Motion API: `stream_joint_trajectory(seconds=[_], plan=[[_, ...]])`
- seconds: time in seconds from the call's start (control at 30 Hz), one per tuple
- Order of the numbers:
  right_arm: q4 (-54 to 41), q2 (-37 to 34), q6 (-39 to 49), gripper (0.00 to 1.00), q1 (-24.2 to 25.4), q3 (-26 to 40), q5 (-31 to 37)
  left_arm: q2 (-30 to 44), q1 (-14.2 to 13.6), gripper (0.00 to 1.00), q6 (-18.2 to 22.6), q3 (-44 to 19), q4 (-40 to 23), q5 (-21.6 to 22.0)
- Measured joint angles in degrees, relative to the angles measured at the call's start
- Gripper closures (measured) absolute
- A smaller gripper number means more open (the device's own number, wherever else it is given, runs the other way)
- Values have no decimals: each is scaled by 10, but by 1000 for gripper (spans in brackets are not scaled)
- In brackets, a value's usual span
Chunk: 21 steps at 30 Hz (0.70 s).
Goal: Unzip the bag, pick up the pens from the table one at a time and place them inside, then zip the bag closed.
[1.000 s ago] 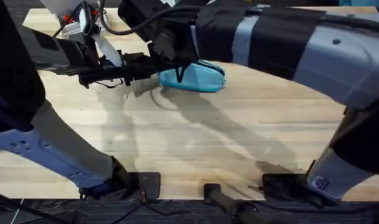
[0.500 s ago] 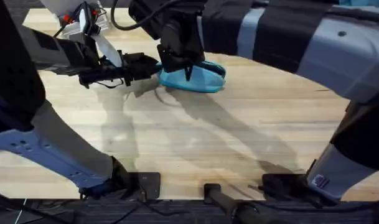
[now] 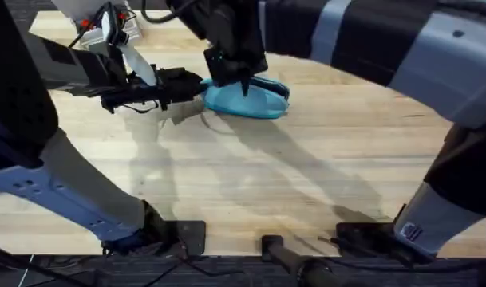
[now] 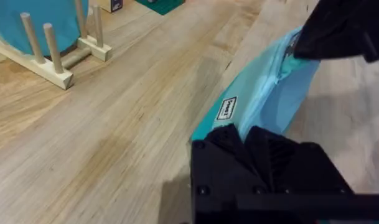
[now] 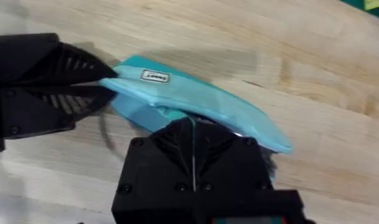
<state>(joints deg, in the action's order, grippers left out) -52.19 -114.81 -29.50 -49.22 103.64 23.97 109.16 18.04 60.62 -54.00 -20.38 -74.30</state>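
Right gripper (image 3: 243,82) has shifted a little along the bag (image 3: 262,102) in the last second: it was nearer the left end of the pouch, now it sits on top of the middle of it, fingers pointing down. Left gripper (image 3: 196,86) hasn't shifted; it's at the pouch's left end, and the left wrist view has its fingers (image 4: 233,140) closed together over that end, just beside the small label (image 4: 227,107), so it's pinching fabric to anchor it. In the right wrist view the right fingers (image 5: 177,140) are pressed together, only a thin seam between them, down on the zipper line along the pouch's top edge; can't see the pull tab itself, so I can't confirm they have it. Bag stands upright on the table (image 3: 306,191), far side of centre, wooden stand (image 4: 49,59) with the teal disc off beyond it. Can't tell from here how far the zip is open. Read: anchor plus pinch at the zipper means the zip stroke is already under way, likely a pull along the length away from the left gripper. Pens aren't visible anywhere, so open or close stroke is a guess.
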Motion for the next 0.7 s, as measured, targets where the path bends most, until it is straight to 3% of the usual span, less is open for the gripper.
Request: stream_joint_trajectory(seconds=[0.7], plan=[[-84,0,13,971,89,7,2,0,0,959,0,0,0,3]])
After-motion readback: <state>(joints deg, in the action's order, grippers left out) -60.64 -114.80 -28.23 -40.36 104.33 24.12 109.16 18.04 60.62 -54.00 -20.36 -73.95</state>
